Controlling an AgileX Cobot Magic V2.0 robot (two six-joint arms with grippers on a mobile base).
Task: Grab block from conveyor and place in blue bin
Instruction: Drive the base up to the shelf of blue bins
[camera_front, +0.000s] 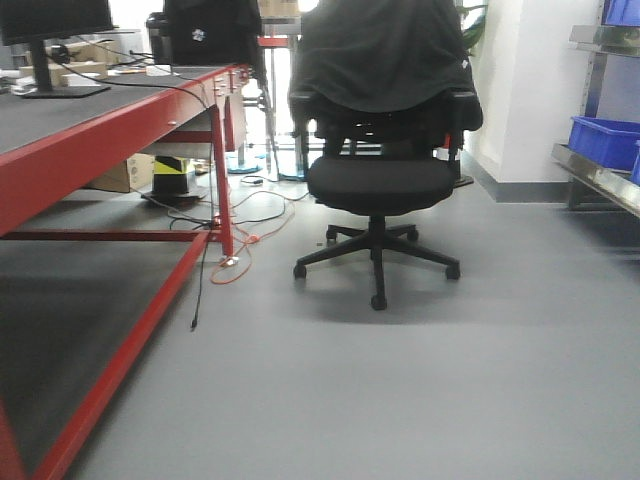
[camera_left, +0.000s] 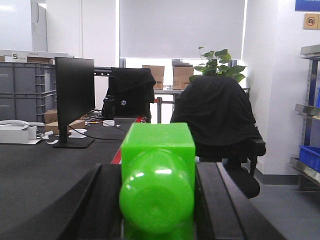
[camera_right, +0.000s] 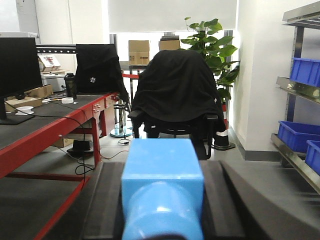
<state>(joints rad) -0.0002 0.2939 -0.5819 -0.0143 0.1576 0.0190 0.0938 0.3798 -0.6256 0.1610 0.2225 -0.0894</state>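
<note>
Our left gripper (camera_left: 157, 172) is showing a green block (camera_left: 157, 145) in the gap between its two black fingers (camera_left: 214, 200). It is a cube with a rounded knob facing the wrist camera. The fingers are lying close along both of its sides, but we cannot tell whether they are pressing on it or only flanking it. Our right gripper (camera_right: 162, 205) is showing the same arrangement with a blue block (camera_right: 162, 167) between its dark fingers (camera_right: 221, 205), and again we cannot tell whether it is being clamped. We are seeing the conveyor (camera_front: 60, 115) running along our left side, its dark grey belt edged by red rails and standing on red legs. A black monitor (camera_left: 74, 100) is standing on the belt surface, with cables trailing from it. The blue bins (camera_front: 605, 140) are sitting on a metal shelf (camera_front: 600, 180) at the far right, well apart from the conveyor. Between them on the grey floor, an office chair (camera_front: 380, 185) draped with a black jacket is facing towards us. A leafy plant (camera_right: 207, 45) is rising behind it near the window.
</note>
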